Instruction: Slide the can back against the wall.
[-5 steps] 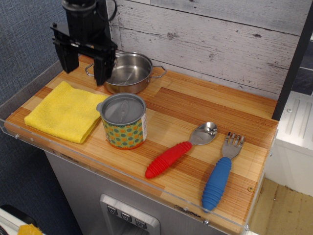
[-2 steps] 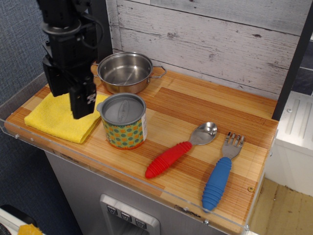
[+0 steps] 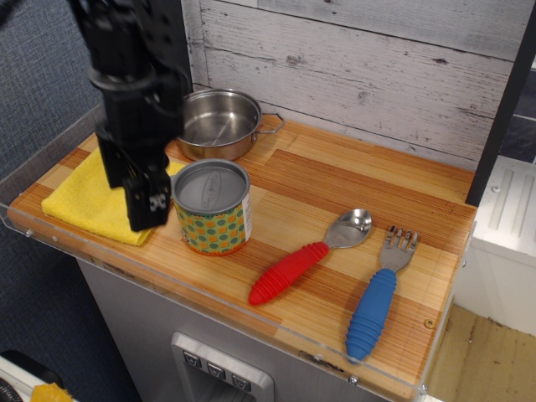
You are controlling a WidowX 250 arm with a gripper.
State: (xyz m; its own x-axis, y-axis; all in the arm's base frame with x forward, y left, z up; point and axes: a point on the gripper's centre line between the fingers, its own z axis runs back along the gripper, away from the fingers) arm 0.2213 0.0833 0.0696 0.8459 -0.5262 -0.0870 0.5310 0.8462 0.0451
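The can [image 3: 214,214] stands upright near the front of the wooden counter, with a grey pull-tab lid and a yellow label with green and orange dots. My gripper [image 3: 131,193] hangs just left of the can, low over the yellow cloth, with its black fingers [image 3: 149,205] apart and empty. It looks close to the can's left side; I cannot tell whether they touch. The whitewashed plank wall [image 3: 360,67] runs along the back of the counter, well behind the can.
A steel two-handled pot [image 3: 219,122] sits directly behind the can, near the wall. A yellow cloth [image 3: 75,205] lies at the left under the gripper. A red-handled spoon [image 3: 289,272] and a blue-handled fork [image 3: 373,310] lie to the right. A clear lip edges the counter front.
My gripper has moved from left of the pot forward and down, to the can's left side over the cloth. The can has not moved.
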